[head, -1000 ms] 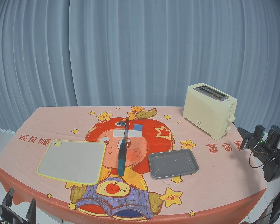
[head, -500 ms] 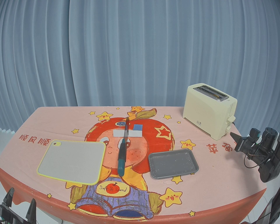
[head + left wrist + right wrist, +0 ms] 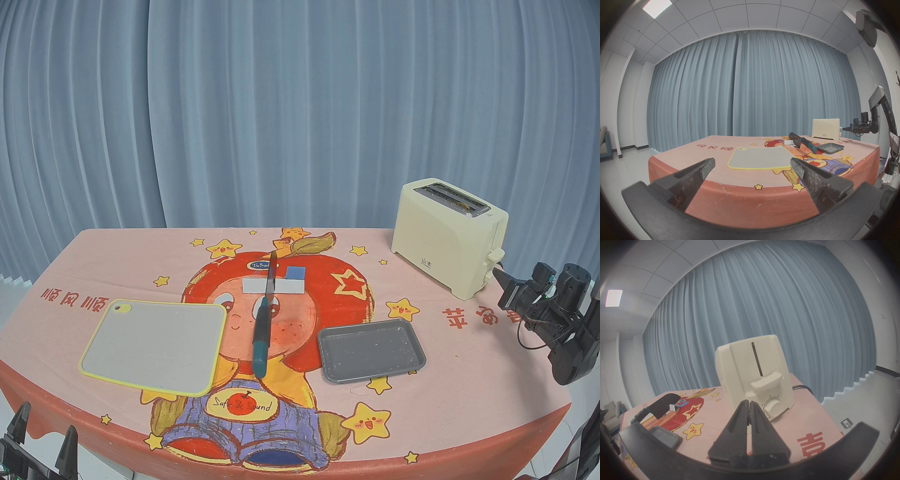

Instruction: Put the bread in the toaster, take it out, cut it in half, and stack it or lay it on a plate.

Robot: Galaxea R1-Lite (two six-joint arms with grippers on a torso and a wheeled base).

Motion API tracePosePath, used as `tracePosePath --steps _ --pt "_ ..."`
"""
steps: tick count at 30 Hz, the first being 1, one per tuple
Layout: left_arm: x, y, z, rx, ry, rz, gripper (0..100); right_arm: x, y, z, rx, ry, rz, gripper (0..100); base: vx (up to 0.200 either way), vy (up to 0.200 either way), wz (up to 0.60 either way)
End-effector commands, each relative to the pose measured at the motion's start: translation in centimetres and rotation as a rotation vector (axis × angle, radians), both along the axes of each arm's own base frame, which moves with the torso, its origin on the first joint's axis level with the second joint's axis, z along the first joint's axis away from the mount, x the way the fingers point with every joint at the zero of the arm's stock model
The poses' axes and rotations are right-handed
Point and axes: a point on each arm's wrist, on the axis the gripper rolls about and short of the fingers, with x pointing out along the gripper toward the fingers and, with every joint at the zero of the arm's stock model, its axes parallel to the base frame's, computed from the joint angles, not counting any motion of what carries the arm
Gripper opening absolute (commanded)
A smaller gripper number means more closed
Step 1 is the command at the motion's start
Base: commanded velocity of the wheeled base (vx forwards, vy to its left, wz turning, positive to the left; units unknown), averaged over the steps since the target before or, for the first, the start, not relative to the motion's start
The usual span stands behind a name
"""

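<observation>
Just ahead of the clenched right claw: the lever of the cream toaster.
Its empty fingers are pressed together, tips near the end face, lever just above them, dial straight in front. A brownish edge in a top slot, likely the bread, lies beyond and higher. Aimed low, they could turn the dial or shove the toaster back. The left claw, far off, gapes released.

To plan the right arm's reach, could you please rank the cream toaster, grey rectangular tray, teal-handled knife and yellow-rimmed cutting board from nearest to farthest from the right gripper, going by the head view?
1. Cream toaster, far right, just ahead of the right gripper.
2. Grey rectangular tray, right of centre.
3. Teal-handled knife, centre.
4. Yellow-rimmed cutting board, left side.
</observation>
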Motion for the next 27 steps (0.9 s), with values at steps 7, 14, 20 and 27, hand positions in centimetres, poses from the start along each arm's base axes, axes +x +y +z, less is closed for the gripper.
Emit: tracePosePath --steps 7,14,20,27 --pt "0.0 0.0 -0.5 0.0 0.001 0.0 100 0.3 1.0 0.7 -0.019 -0.039 -0.027 0 0.0 0.0 0.0" --pt "0.0 0.0 -0.5 0.0 0.001 0.0 100 -0.8 2.1 2.3 -0.032 -0.044 -0.025 0 0.0 0.0 0.0" --pt "0.0 0.0 -0.5 0.0 0.001 0.0 100 -1.1 2.2 5.3 -0.064 0.053 -0.016 0 0.0 0.0 0.0" --pt "0.0 0.0 -0.5 0.0 0.001 0.0 100 -1.2 2.2 6.3 -0.074 0.183 -0.021 0 0.0 0.0 0.0"
